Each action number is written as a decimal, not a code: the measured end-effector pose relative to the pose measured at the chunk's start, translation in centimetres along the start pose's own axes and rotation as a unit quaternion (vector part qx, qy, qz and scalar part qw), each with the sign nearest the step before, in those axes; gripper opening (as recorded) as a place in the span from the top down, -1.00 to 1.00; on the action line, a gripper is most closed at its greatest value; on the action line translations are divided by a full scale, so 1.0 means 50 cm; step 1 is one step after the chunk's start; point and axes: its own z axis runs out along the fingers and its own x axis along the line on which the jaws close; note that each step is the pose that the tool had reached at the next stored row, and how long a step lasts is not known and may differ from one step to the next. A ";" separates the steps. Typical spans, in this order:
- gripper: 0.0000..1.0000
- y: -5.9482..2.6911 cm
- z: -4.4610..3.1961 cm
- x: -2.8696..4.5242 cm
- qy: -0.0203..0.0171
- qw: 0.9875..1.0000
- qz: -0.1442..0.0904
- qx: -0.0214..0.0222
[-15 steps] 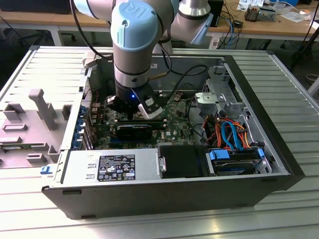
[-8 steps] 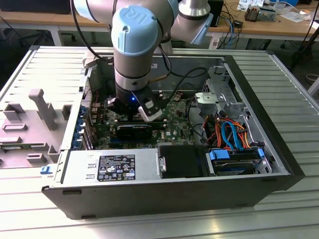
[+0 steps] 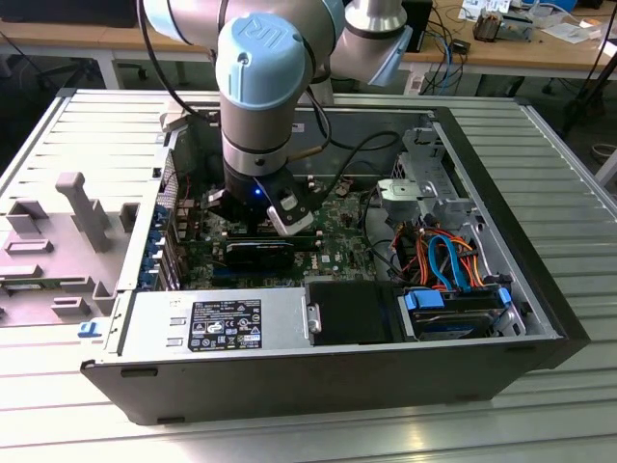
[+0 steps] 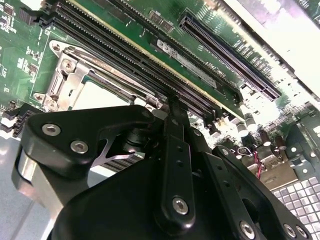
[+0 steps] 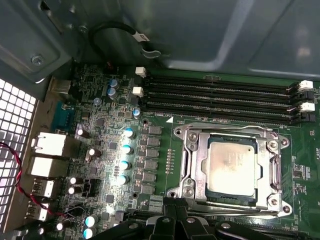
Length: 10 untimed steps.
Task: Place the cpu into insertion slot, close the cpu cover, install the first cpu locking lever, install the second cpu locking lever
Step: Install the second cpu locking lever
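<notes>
First wrist view carries the clearest account: the cpu (image 5: 231, 166) lies flat in the insertion slot (image 5: 186, 150), grey top upward, with the cpu cover (image 5: 230, 136) down around it as a silvery frame, its square cut-out showing the chip; so placing looks done and the cover looks closed, though whether it is fully seated I cannot tell. A thin lever (image 5: 276, 170) runs along one side of the frame; whether it is latched is not clear; my judgement is that the work stands at the locking-lever steps. Any lever move would call for a fine, low approach beside the socket, clear of the long black memory slots (image 5: 220, 95) just next to it.

Second wrist view shows the gripper (image 4: 172, 107) low over the green motherboard (image 4: 20, 30), its black linkage near the socket corner (image 4: 65, 70); the jaws appear drawn narrow, with nothing seen between them, yet the tips are partly hidden, so I cannot say for certain.

Exterior view shows the arm (image 3: 260, 77) reaching down into an open computer case (image 3: 318, 371) lying on its side; a grey power supply (image 3: 217, 323), a black fan shroud (image 3: 352, 311) and orange and blue cables (image 3: 443, 256) crowd the interior; the case rests on a ribbed metal bench (image 3: 569, 164); wooden desks (image 3: 521, 48) with clutter stand behind.
</notes>
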 end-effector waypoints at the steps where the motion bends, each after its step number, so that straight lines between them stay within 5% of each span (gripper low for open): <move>1: 0.79 0.001 0.001 0.000 0.000 1.000 0.000 0.000; 10: 0.79 0.004 0.012 -0.001 0.000 1.000 0.000 0.000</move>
